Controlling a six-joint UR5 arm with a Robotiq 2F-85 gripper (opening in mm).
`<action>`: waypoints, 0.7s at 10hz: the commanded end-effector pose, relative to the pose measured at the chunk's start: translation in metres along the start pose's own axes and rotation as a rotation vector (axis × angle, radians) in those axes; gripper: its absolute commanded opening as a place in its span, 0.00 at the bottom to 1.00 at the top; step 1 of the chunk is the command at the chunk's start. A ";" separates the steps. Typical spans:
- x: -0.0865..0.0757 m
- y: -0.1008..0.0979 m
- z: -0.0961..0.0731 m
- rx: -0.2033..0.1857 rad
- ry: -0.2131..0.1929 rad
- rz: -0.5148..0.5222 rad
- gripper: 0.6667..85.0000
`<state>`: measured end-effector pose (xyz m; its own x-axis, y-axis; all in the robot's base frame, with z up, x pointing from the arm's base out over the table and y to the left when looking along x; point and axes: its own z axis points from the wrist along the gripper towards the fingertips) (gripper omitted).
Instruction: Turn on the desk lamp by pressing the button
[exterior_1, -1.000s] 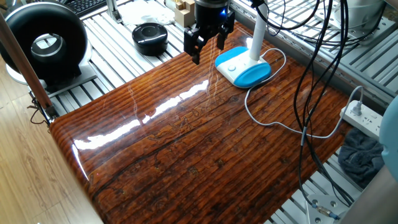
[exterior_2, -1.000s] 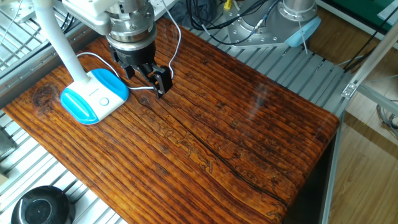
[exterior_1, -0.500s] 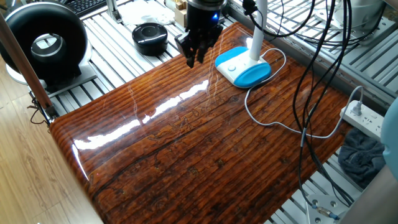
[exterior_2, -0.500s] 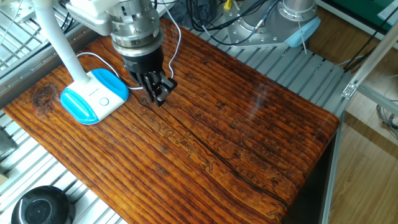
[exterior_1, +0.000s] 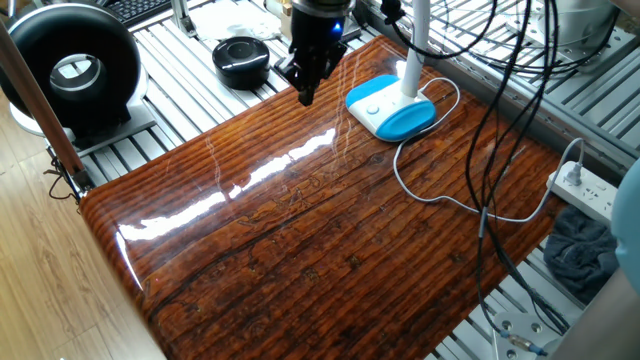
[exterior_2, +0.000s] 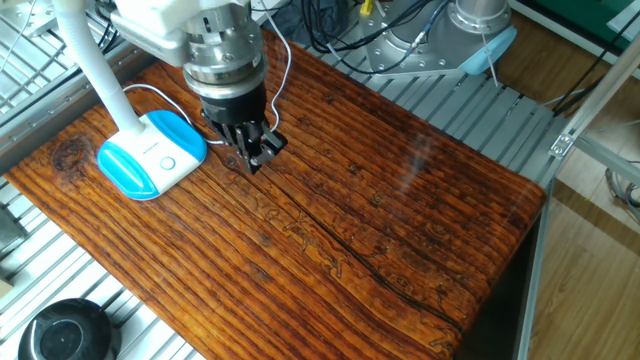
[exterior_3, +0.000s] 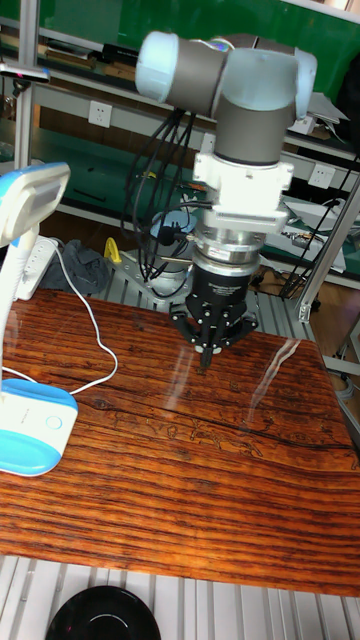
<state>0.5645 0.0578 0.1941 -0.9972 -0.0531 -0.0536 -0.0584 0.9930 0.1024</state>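
Glossy dark-brown wooden tabletop (exterior_1: 330, 230), heavy grain, sitting on a ribbed aluminium frame (exterior_1: 180, 60). Only thing lying on the wood is the desk lamp (exterior_1: 392, 108), its white-and-blue base parked near one edge, with its thin white cord (exterior_1: 420, 190) looping across the boards.

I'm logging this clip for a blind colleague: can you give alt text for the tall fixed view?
A black two-finger gripper, fingers shut together, points down over a striped brown wooden table. At left stands a white-and-blue desk lamp, its round white button untouched, its white cord looping across the wood.
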 end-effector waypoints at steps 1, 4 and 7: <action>-0.011 0.014 -0.010 0.053 -0.004 -0.131 0.00; -0.009 -0.014 -0.014 0.175 0.042 -0.465 0.00; 0.001 -0.038 -0.019 0.270 0.095 -0.690 0.00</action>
<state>0.5699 0.0335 0.2051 -0.8521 -0.5233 0.0029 -0.5200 0.8460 -0.1175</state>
